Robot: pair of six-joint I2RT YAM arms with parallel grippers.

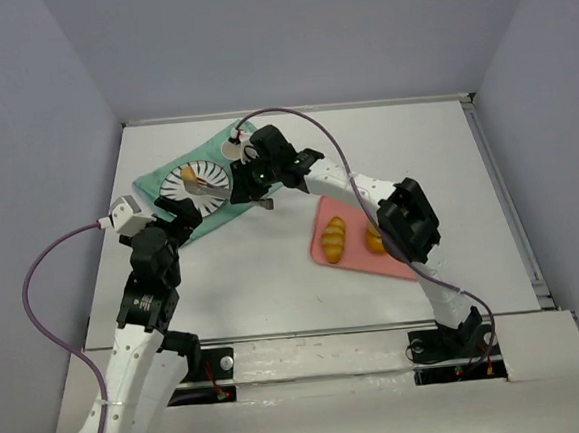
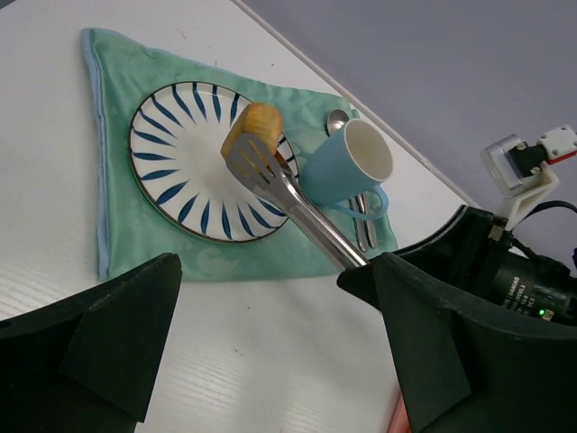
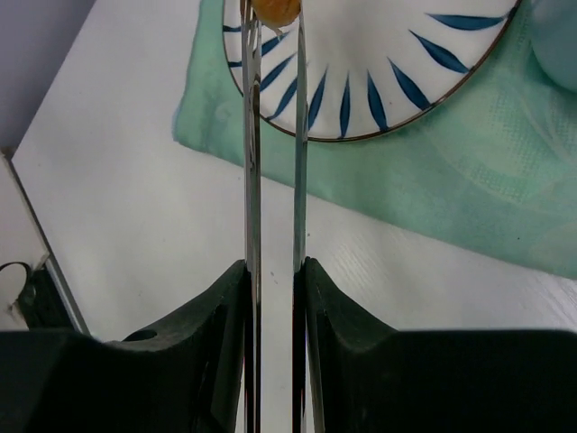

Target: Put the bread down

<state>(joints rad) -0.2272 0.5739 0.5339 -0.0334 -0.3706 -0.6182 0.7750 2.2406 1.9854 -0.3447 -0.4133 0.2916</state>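
White tabletop between grey walls carries a green cloth with a blue-striped plate, a blue cup and a spoon; the right gripper is clamped on metal tongs, whose tips pinch the bread over the plate; the left gripper hangs near the cloth, fingers spread wide, holding nothing.

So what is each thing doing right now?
bread: pinched in the tongs, over the plate
tongs: squeezed shut on the bread
right gripper: shut on the tongs
left gripper: open, holding nothing
plate: flat on the green cloth
mug: upright on the cloth
loaf and bigger bun: lying on the pink board
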